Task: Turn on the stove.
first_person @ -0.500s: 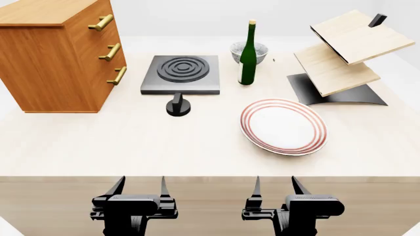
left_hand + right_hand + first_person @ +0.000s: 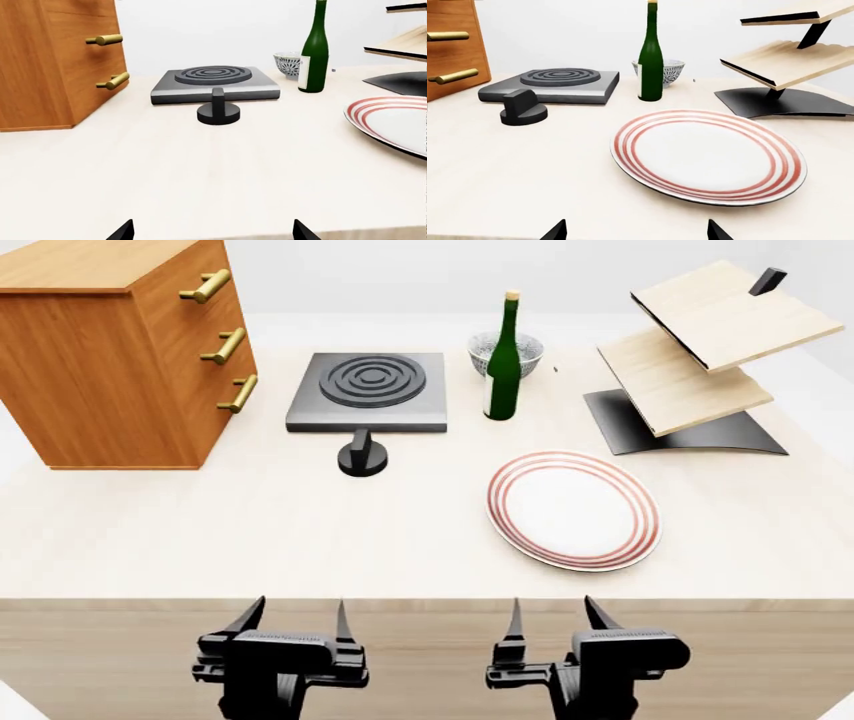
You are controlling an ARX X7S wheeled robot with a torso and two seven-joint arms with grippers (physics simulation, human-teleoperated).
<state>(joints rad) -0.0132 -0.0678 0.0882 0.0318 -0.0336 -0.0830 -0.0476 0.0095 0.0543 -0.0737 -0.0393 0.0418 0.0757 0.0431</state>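
The stove [image 2: 367, 392] is a flat dark-grey slab with a ringed burner at the table's back middle; it also shows in the left wrist view [image 2: 214, 84] and the right wrist view [image 2: 554, 85]. Its separate black knob [image 2: 362, 455] stands just in front of it, also seen in the left wrist view [image 2: 218, 110] and the right wrist view [image 2: 523, 110]. My left gripper [image 2: 294, 622] and right gripper [image 2: 551, 618] are both open and empty, hovering at the table's front edge, far from the knob.
A wooden drawer cabinet [image 2: 114, 345] stands at the back left. A green bottle [image 2: 503, 360] and a patterned bowl [image 2: 509, 348] stand right of the stove. A red-ringed white plate [image 2: 573, 510] lies centre right. A tilted wooden rack [image 2: 701, 355] is at the back right.
The head view has shifted slightly: the plate and bottle sit a little lower in the picture and both grippers appear a little lower and closer together. The plate, bottle and bowl moved slightly.
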